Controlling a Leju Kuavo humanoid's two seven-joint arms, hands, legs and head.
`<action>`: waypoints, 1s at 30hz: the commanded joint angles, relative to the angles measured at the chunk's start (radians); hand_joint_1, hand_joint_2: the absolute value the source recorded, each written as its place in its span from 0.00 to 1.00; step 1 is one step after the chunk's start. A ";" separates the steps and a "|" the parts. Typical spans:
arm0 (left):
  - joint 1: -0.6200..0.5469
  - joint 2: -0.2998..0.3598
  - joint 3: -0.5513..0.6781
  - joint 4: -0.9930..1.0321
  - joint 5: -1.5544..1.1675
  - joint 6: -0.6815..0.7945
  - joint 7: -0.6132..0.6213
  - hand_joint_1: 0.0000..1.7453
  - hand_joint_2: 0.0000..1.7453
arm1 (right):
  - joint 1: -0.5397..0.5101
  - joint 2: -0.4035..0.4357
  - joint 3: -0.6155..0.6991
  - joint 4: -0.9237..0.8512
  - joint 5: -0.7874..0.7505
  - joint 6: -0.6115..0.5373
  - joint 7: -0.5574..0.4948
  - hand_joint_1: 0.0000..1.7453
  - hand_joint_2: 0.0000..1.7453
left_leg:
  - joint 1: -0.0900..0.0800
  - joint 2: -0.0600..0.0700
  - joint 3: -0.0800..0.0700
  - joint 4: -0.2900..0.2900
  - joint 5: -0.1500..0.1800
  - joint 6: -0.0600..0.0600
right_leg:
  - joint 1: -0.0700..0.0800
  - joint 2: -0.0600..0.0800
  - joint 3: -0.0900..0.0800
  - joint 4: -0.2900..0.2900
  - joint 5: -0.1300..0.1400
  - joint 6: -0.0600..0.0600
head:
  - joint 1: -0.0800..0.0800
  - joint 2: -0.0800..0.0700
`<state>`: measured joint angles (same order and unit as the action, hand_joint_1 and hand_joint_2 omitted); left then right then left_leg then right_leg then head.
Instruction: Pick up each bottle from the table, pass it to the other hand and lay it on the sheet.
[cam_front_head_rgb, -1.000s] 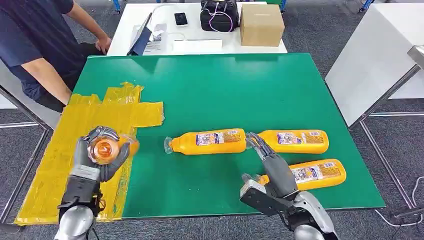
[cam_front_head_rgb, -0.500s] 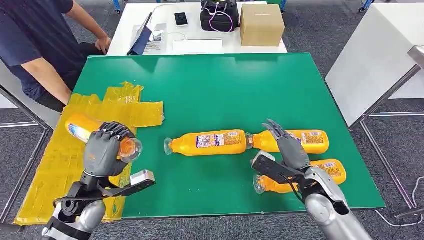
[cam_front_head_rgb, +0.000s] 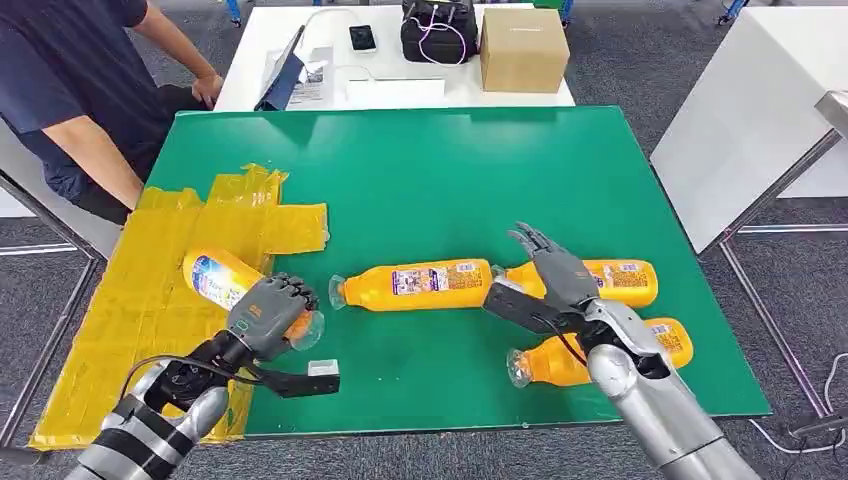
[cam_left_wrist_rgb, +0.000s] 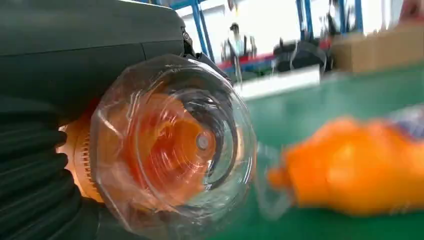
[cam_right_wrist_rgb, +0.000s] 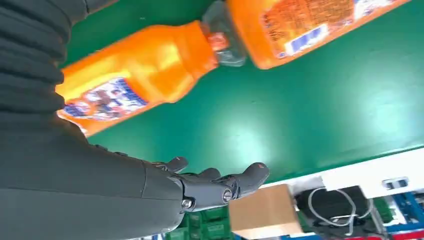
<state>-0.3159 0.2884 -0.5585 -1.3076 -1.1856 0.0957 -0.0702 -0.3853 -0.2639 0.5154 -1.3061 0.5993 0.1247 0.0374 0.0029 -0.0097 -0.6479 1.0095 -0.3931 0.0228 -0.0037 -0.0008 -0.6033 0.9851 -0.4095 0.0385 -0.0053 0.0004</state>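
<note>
Three bottles (cam_front_head_rgb: 415, 284) lay on the green mat (cam_front_head_rgb: 420, 180). My left hand (cam_front_head_rgb: 268, 316) gripped a fourth bottle (cam_front_head_rgb: 228, 282) over the yellow sheet (cam_front_head_rgb: 150, 270); right hand (cam_front_head_rgb: 548, 266) hovered, fingers spread.

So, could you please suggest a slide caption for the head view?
Left robot hand holds an orange bottle over the yellow sheet; three more lie on the green table.

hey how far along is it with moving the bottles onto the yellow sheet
None lies on the yellow sheet yet. The left hand holds one bottle over the sheet's edge. Three bottles wait on the green table; the right hand hovers open above them.
</note>
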 joint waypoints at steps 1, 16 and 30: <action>-0.140 0.036 -0.111 0.252 0.029 -0.084 0.042 1.00 1.00 | -0.116 0.077 0.094 0.194 0.019 -0.016 -0.012 0.00 1.00 | 0.001 0.003 0.007 -0.001 -0.002 -0.002 | 0.001 0.002 0.006 -0.001 -0.002 -0.001 | 0.000 0.000; -0.183 0.036 -0.094 0.311 0.119 -0.179 0.031 0.00 1.00 | -0.173 0.126 0.134 0.296 0.031 -0.006 -0.045 0.00 1.00 | 0.001 0.001 0.003 0.000 -0.001 -0.001 | 0.001 0.000 0.004 0.000 -0.001 -0.001 | 0.000 0.000; -0.020 0.028 0.140 0.020 0.835 -0.352 -0.358 0.00 0.00 | -0.368 0.275 0.254 0.648 -0.004 -0.006 -0.156 0.00 1.00 | 0.001 0.008 0.008 0.000 -0.004 -0.002 | 0.001 0.006 0.006 0.000 -0.002 -0.001 | 0.000 0.000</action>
<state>-0.4591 0.3597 -0.5866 -1.1167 -0.5536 -0.2331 -0.3446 -0.6068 -0.0793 0.6737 -0.9284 0.6096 0.1186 -0.0904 0.0039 -0.0098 -0.6479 1.0094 -0.3926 0.0220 -0.0027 -0.0013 -0.6032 0.9862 -0.4099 0.0382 -0.0057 0.0004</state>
